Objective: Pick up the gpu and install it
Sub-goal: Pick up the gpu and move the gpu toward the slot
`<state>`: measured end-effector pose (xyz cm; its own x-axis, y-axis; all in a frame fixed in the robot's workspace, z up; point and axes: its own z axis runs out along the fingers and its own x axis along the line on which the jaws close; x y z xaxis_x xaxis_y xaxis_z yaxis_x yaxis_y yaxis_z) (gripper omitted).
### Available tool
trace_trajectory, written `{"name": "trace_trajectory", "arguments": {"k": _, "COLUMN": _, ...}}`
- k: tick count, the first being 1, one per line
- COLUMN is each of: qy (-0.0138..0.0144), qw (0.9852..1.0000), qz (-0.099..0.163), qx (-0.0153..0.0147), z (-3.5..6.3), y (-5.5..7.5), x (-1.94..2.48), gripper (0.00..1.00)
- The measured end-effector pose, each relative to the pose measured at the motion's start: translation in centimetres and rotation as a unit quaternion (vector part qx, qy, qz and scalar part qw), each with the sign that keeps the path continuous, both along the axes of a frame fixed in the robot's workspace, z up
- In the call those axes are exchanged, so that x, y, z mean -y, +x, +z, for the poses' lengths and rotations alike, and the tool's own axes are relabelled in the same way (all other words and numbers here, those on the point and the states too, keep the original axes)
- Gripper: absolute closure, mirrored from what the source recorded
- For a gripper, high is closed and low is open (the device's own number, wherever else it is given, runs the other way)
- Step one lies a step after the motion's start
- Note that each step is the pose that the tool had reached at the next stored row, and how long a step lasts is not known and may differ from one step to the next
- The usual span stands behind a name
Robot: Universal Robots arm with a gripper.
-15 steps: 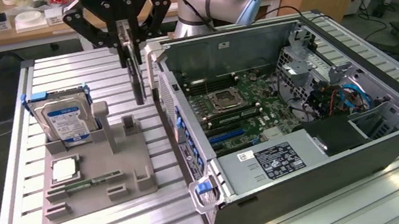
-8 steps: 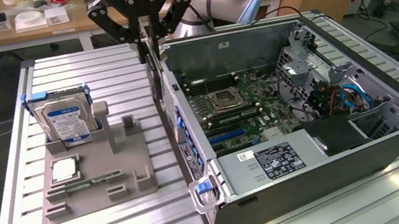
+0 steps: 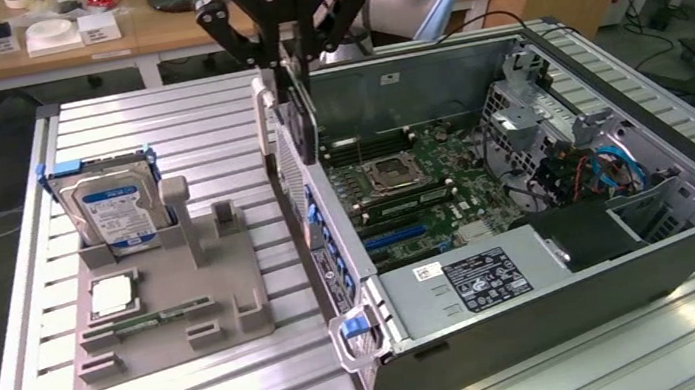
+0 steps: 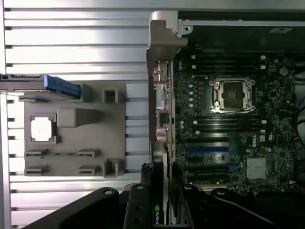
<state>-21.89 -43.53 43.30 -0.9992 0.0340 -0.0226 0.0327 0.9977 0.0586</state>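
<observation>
The gpu (image 3: pixel 300 120) hangs on edge, long side down, a slim dark card with a greyish metal edge. My gripper (image 3: pixel 292 51) is shut on its upper end. It hovers over the wall of the open computer case (image 3: pixel 677 242) on the exterior view's left, above the motherboard (image 3: pixel 433 179). In the wrist view the gpu (image 4: pixel 161 191) appears edge-on between my black fingers (image 4: pixel 138 210), in line with the case's rear wall (image 4: pixel 159 95) and beside the blue expansion slot (image 4: pixel 207 149).
A grey parts holder (image 3: pixel 161 310) sits on the slatted table at the exterior view's left, carrying an upright hard drive (image 3: pixel 115 210), a processor chip (image 3: pixel 112 295) and a green memory stick (image 3: pixel 155 318). A power supply (image 3: pixel 493 277) fills the case's near end.
</observation>
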Motion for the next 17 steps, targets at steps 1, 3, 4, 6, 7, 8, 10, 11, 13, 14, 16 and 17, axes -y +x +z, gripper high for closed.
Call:
{"name": "trace_trajectory", "arguments": {"k": 1, "qy": 0.0001, "qw": 1.0, "qz": 0.0, "qx": 0.0, "z": 0.0, "y": 0.4, "x": 0.0, "gripper": 0.73}}
{"name": "trace_trajectory", "arguments": {"k": 3, "qy": 0.0003, "qw": 1.0, "qz": 0.0, "qx": 0.0, "z": 0.0, "y": 1.2, "x": -0.01, "gripper": 0.73}}
{"name": "trace_trajectory", "arguments": {"k": 4, "qy": 0.0004, "qw": 1.0, "qz": 0.0, "qx": 0.0, "z": 0.0, "y": 1.5, "x": -0.01, "gripper": 0.73}}
{"name": "trace_trajectory", "arguments": {"k": 6, "qy": 0.0006, "qw": 1.0, "qz": 0.0, "qx": 0.0, "z": 0.0, "y": 2.3, "x": -0.01, "gripper": 0.73}}
{"name": "trace_trajectory", "arguments": {"k": 7, "qy": 0.0007, "qw": 1.0, "qz": 0.0, "qx": 0.0001, "z": -0.01, "y": 2.7, "x": -0.01, "gripper": 0.73}}
{"name": "trace_trajectory", "arguments": {"k": 8, "qy": 0.0008, "qw": 1.0, "qz": 0.0, "qx": 0.0, "z": 0.0, "y": 3.1, "x": -0.01, "gripper": 0.73}}
{"name": "trace_trajectory", "arguments": {"k": 10, "qy": 0.001, "qw": 1.0, "qz": 0.0, "qx": 0.0, "z": 0.0, "y": 3.9, "x": -0.01, "gripper": 0.73}}
{"name": "trace_trajectory", "arguments": {"k": 11, "qy": 0.0012, "qw": 1.0, "qz": 0.0, "qx": 0.0, "z": 0.0, "y": 4.3, "x": -0.01, "gripper": 0.73}}
{"name": "trace_trajectory", "arguments": {"k": 13, "qy": 0.0016, "qw": 1.0, "qz": 0.0, "qx": 0.0, "z": 0.0, "y": 5.1, "x": -0.01, "gripper": 0.73}}
{"name": "trace_trajectory", "arguments": {"k": 14, "qy": 0.0017, "qw": 1.0, "qz": 0.0, "qx": 0.0, "z": 0.0, "y": 5.5, "x": -0.01, "gripper": 0.73}}
{"name": "trace_trajectory", "arguments": {"k": 16, "qy": 0.0021, "qw": 1.0, "qz": 0.0, "qx": 0.0001, "z": -0.01, "y": 6.3, "x": -0.01, "gripper": 0.73}}
{"name": "trace_trajectory", "arguments": {"k": 17, "qy": 0.0022, "qw": 1.0, "qz": 0.0, "qx": 0.0, "z": 0.0, "y": 6.7, "x": -0.01, "gripper": 0.73}}
